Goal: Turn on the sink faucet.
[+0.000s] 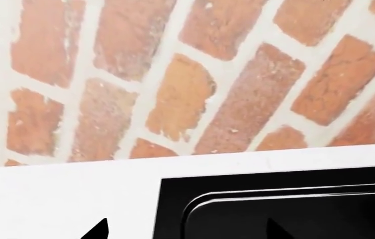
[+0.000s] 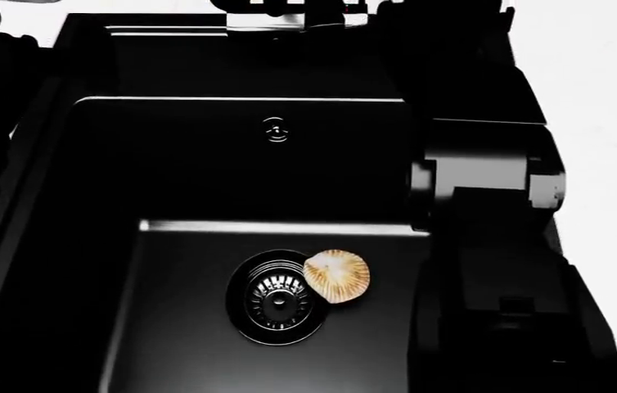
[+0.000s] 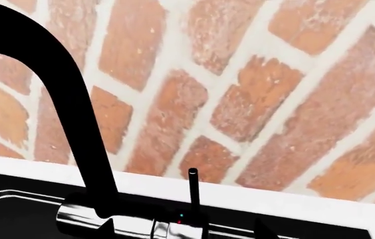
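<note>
- The brick wall [image 3: 254,94] rises behind a white surface [image 1: 54,199].
- The sink [image 2: 177,164], a deep black basin, is set into that surface; a tan shell [image 2: 337,276] lies touching its round drain [image 2: 276,296].
- The sink faucet [image 3: 61,99] stands at the sink's back edge by the wall, thin lever [image 3: 193,191] upright.
- Right claw [image 3: 184,231] sits close before the faucet base, tips spread, released.
- Left claw [image 1: 187,231]: tips apart, grasping nothing.
</note>
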